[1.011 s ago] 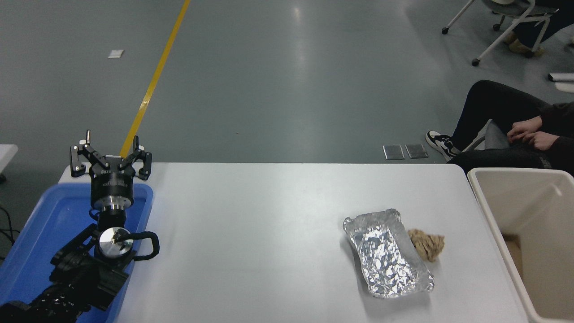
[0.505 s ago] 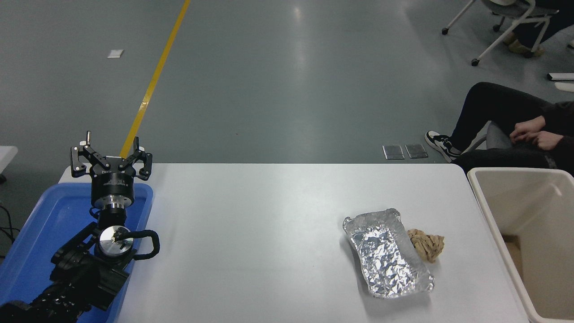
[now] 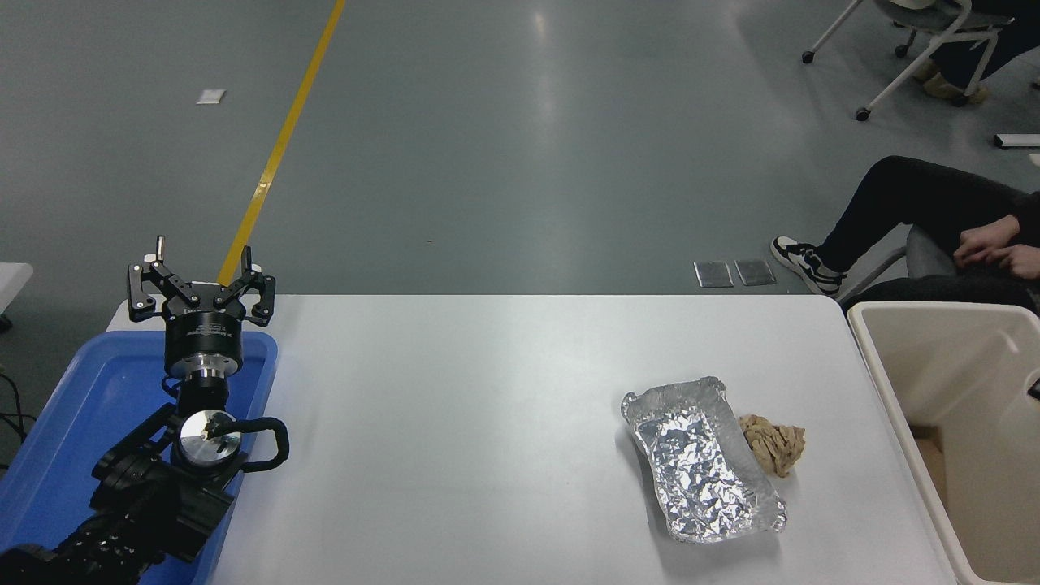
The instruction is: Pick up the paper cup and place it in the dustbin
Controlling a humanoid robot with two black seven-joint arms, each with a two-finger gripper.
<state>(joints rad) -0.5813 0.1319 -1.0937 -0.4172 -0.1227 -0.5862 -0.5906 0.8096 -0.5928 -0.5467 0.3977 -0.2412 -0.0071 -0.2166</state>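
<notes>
The paper cup is not in view anywhere on the table. The beige dustbin [image 3: 884, 382] stands at the table's right end, cut off by the picture's edge, and what shows of its inside holds no cup. My left gripper [image 3: 203, 262] is open and empty, parked over the far end of a blue tray at the lower left. I cannot make out my right gripper. A small dark sliver [image 3: 1034, 388] shows at the right edge over the dustbin; I cannot tell what it is.
A crumpled silver foil tray [image 3: 703, 459] lies on the white table [image 3: 455, 422] right of centre, with a crumpled brown paper wad [image 3: 773, 444] touching its right side. The blue tray [image 3: 73, 422] sits at the left end. A seated person [image 3: 959, 236] is beyond the far right corner.
The person at the far right has shifted a little to the right. A small dark sliver has appeared at the right edge over the dustbin. My left arm has not moved.
</notes>
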